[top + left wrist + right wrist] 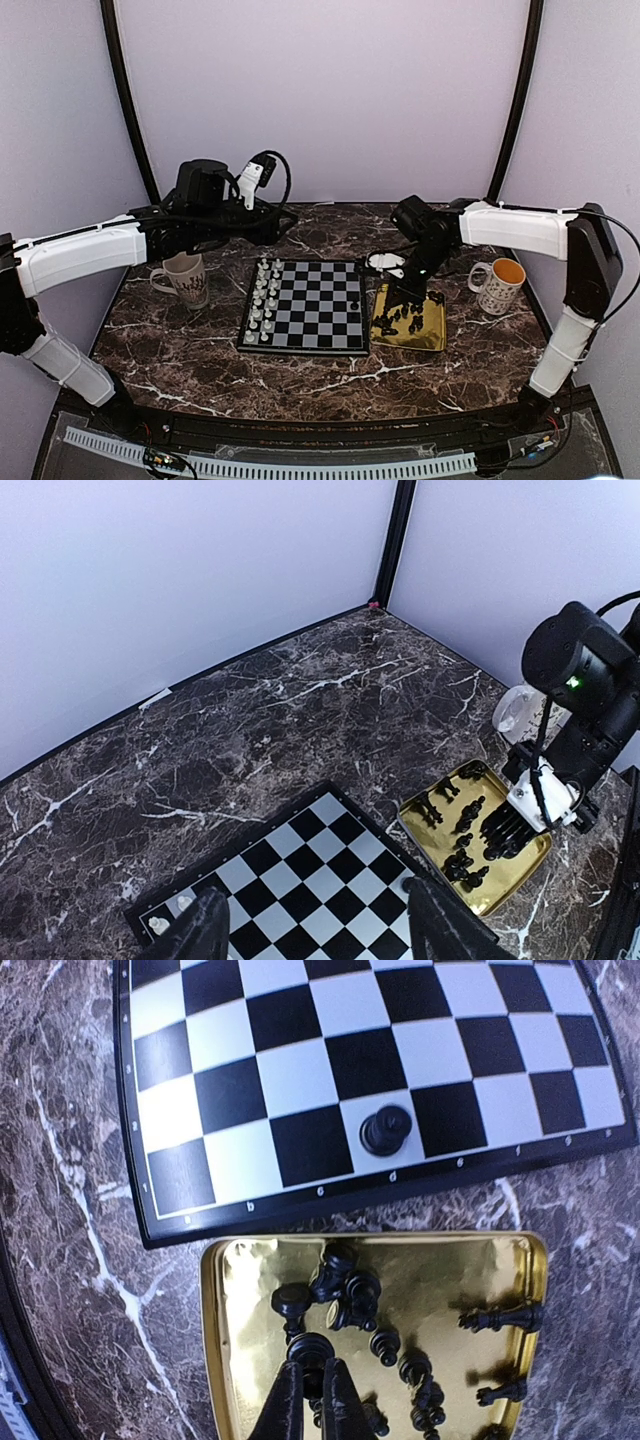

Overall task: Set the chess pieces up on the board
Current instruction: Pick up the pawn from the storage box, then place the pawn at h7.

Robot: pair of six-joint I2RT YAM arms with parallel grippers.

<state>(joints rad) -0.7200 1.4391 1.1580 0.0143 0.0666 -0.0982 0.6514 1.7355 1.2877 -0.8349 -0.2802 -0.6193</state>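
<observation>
Dark marble-patterned desk (200,350), both arm bases at its near edge.

Mid-desk: small flat chessboard with black and pale grey squares and a thin black rim (312,330), lying flat. Tiny pale chess pieces (265,300) stand in two files along the board's left side. One lone black piece (386,1130) stands upright on a pale square in the file along the board's right edge. The other squares are bare.

Just beside the board's right edge: shiny gold rectangular tray (432,328). It holds the tiny black chess pieces (355,1300), loosely clustered, several lying on their sides.

Right hand (317,1372): over the tray at its board-side part, fingers pinched nearly together on a round-headed black piece (312,1346). Whether that piece is clear of the tray floor cannot be told.

Slightly farther back: beige mug with a dark pattern (185,280) towards the left edge of the desk, and a white patterned mug with an orange inside (500,285) towards the right edge. Both are upright and apart from the board and tray.

Far side: left hand (315,930) held above the desk beyond the board's far left corner, fingers spread well apart, holding nothing.
</observation>
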